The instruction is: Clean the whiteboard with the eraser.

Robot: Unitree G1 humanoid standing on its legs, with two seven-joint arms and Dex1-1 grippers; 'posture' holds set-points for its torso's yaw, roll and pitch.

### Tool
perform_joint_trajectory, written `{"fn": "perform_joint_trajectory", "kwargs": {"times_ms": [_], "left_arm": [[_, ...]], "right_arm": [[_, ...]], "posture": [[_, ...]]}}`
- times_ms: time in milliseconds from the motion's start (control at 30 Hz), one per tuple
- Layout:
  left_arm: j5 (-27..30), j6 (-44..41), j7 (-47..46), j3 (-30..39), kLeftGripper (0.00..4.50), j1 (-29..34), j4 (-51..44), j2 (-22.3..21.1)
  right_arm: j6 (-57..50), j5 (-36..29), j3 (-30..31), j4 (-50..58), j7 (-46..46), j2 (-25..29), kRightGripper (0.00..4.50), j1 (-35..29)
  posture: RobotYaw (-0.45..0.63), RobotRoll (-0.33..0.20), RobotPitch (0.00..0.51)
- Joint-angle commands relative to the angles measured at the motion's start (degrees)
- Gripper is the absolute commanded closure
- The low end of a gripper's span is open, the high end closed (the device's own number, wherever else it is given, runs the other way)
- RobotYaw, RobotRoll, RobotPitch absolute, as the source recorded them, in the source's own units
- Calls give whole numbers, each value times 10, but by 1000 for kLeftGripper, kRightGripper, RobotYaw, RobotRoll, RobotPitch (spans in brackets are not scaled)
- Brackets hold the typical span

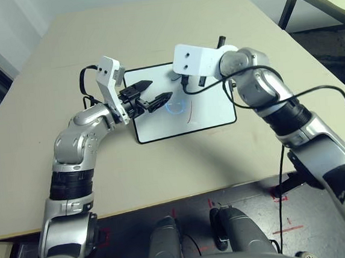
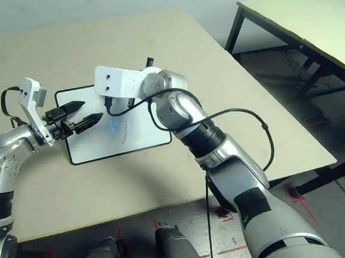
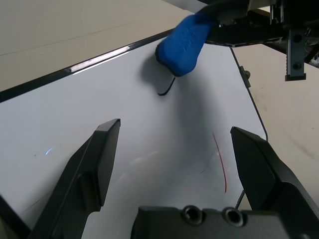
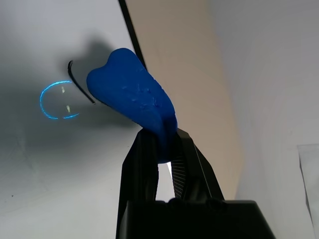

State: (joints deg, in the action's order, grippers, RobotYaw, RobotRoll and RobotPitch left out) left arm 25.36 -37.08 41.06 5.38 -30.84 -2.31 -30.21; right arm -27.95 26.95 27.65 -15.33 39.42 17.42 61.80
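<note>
On the beige table (image 1: pixel 151 28), towards the left, the left gripper (image 1: pixel 151 93) hovers over the small black-framed whiteboard (image 1: pixel 201 111) with jaws spread, likely to steady it. Rightward, the right gripper (image 4: pixel 164 154) pinches the bright-blue soft eraser (image 3: pixel 182 45), its tip above the board beside a dark stroke (image 3: pixel 167 88); a red line (image 3: pixel 220 167) remains.

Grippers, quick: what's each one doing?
Left gripper: open, empty, over the whiteboard.
Right gripper: shut on the eraser.
</note>
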Motion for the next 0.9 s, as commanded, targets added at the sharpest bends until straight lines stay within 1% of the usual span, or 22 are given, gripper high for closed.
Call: {"fn": "perform_joint_trajectory", "kwargs": {"times_ms": [33, 167, 267, 400, 533, 667, 733, 900], "left_arm": [[2, -3, -2, 2, 0, 8, -7, -4], [2, -2, -3, 2, 0, 8, -5, -5], [1, 0, -3, 2, 0, 7, -3, -3], [1, 2, -3, 0, 0, 5, 1, 0], [1, 2, -5, 1, 0, 5, -1, 1], [4, -3, -8, 2, 0, 13, -12, 1], [6, -5, -10, 4, 0, 16, -17, 0], [8, -8, -12, 6, 0, 23, -24, -1]], "right_arm": [[-6, 8, 23, 57, 43, 26, 4152, -48], [-33, 21, 41, 158, 100, 74, 4152, -118], [-48, 28, 44, 189, 119, 86, 4153, -136], [-38, 31, 29, 131, 90, 57, 4153, -101], [8, 24, 8, 0, 25, 13, 4157, -20], [50, 21, 4, -80, -9, -10, 4164, 28], [61, 24, 7, -89, -8, -10, 4164, 30], [53, 40, 29, -20, 43, 24, 4164, -21]], "posture": [[-37, 0, 107], [-45, 0, 106], [-50, 0, 106], [-51, 0, 109], [-45, 0, 112], [-39, 0, 116], [-33, 0, 119], [-36, 0, 120]]}}
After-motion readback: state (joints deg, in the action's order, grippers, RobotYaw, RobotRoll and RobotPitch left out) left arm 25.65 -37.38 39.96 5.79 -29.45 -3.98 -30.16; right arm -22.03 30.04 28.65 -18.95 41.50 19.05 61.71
